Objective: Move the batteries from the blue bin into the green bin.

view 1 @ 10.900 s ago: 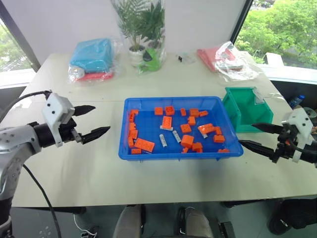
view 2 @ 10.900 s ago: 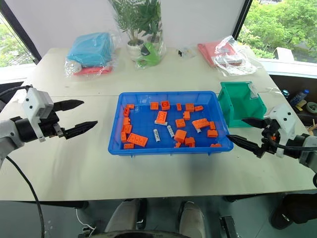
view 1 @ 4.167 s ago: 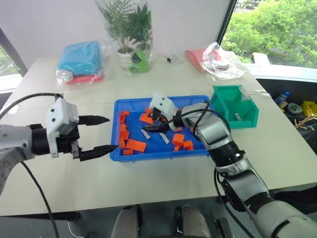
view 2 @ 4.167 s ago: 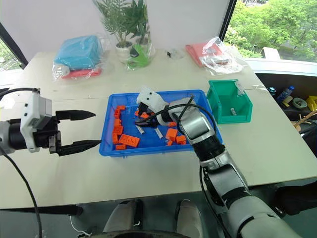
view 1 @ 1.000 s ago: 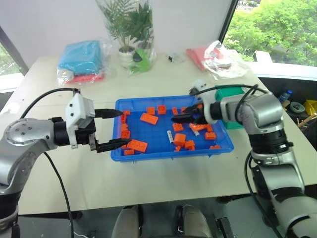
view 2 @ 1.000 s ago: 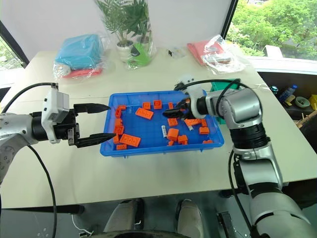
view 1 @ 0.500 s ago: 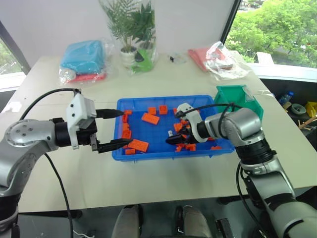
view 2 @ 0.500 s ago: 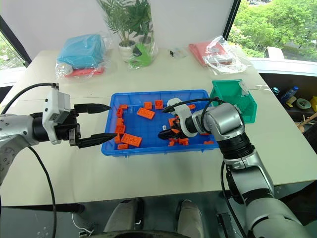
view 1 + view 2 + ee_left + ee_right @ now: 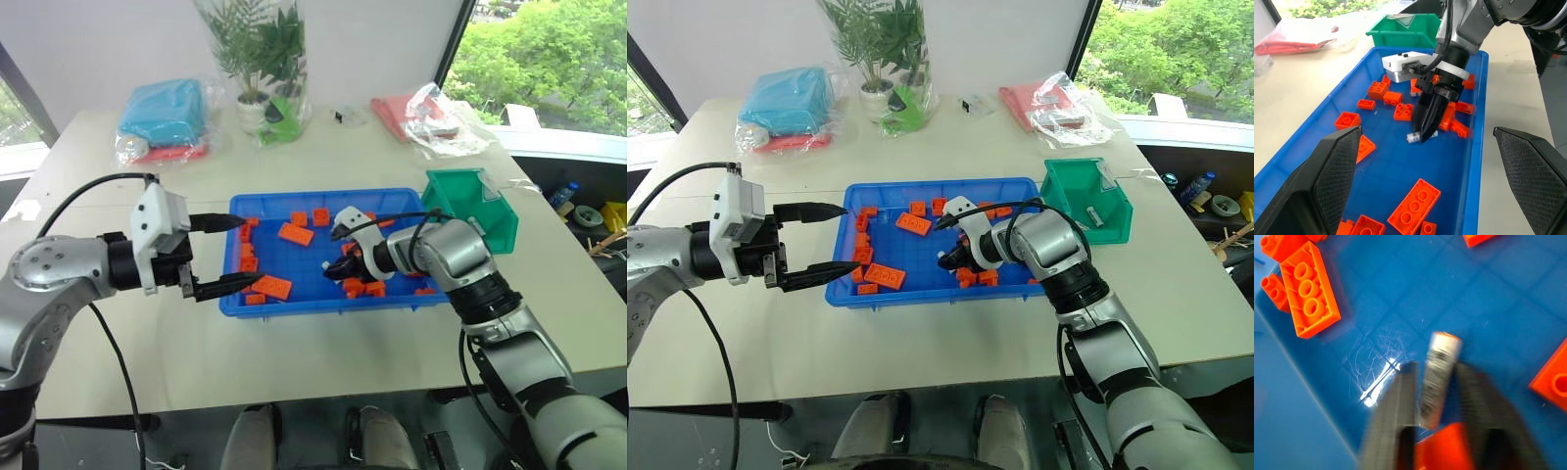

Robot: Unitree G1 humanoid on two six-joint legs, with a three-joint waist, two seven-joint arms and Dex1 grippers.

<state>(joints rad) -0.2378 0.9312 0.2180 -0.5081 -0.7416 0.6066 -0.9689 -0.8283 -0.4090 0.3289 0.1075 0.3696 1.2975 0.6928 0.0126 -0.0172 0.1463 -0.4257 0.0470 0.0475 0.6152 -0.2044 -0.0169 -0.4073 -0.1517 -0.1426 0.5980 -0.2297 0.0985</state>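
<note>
right gripper (image 9: 1426, 132): down inside the blue bin (image 9: 304, 300), fingers pinched in close w/ one battery (image 9: 1439, 366) between them. Tips sit at the bin floor, so the battery's clamped but not up in the air afaict.
that battery: silver-grey cylinder, lying on the blue floor roughly mid-bin, one end poking out past the fingertips. An orange brick (image 9: 1308, 289) sits near it, not touching.
left gripper (image 9: 233, 255): wide open, nothing in it. Hovers at the bin's left end, one finger over the rim, the other over the near-left corner, pointing across toward the right arm.
green bin (image 9: 1085, 202): on the table (image 9: 921, 333) just beside the blue bin's right end. There's a battery in it already (image 9: 1094, 217), small grey cylinder on the bottom.
bricks: orange ones scattered all over the blue bin (image 9: 913, 223), a bunch stacked up right by the right gripper.
other batteries in blue bin: can't tell, arm blocks part of it.
background: bagged plant (image 9: 266, 59) at the far edge, light-blue bagged bundle (image 9: 168, 113) far left, reddish stuff in clear plastic (image 9: 431, 113) far right.
</note>
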